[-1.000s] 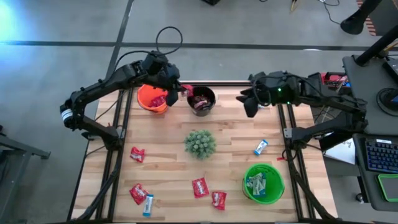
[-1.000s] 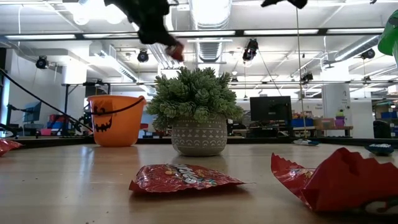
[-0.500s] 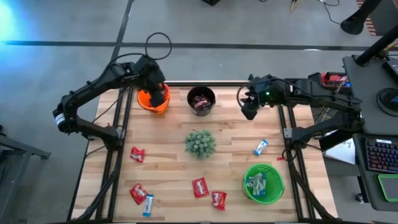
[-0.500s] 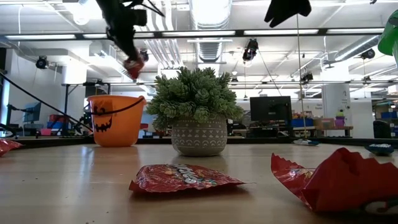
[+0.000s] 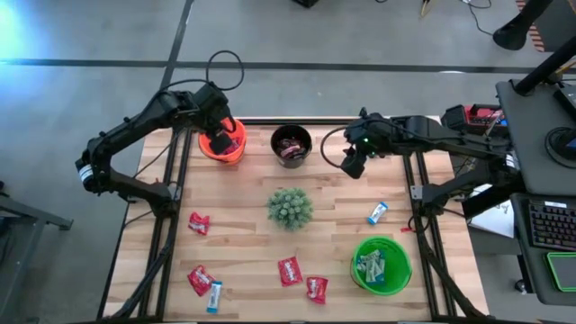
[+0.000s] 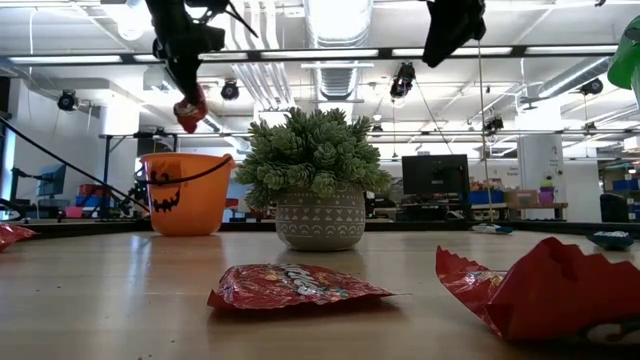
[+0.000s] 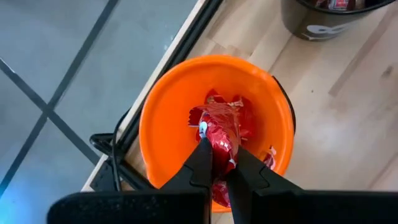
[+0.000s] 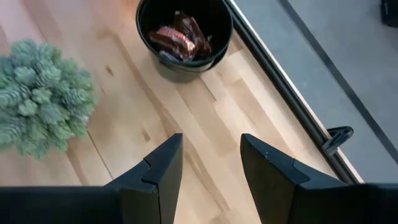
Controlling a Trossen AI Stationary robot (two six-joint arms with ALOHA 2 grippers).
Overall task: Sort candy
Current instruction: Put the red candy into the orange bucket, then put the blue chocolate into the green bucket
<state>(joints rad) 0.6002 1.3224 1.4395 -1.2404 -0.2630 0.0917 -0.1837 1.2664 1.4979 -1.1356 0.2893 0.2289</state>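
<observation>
The wooden table (image 5: pixel 243 220) fills the centre of the high view. On it, from largest to smallest:

- Green bucket (image 5: pixel 381 264), lower right of the frame, with light blue and white candy inside.
- Orange bucket (image 5: pixel 221 144), upper left, with red candy inside.
- Black bucket (image 5: pixel 292 145), upper centre, with dark brown candy inside.
- Spiky green plant ball (image 5: pixel 289 207), at the table's centre.
- Loose candy: four red pieces at (image 5: pixel 198 223), (image 5: pixel 200 279), (image 5: pixel 290 270) and (image 5: pixel 316 289); two light blue and white pieces at (image 5: pixel 377 213) and (image 5: pixel 214 296).

Left claw (image 7: pixel 219 177): positioned directly above the orange bucket, upper left of the high view. It is clenched on a red candy (image 7: pixel 222 132), which hangs over the bucket's opening. In the low view the same candy (image 6: pixel 189 108) sits well above the bucket rim, in the upper left of the frame.

Right claw (image 8: pixel 210 158): positioned over bare table to the right of the black bucket, upper centre-right of the high view. Its fingers stand apart and grasp nothing.
</observation>
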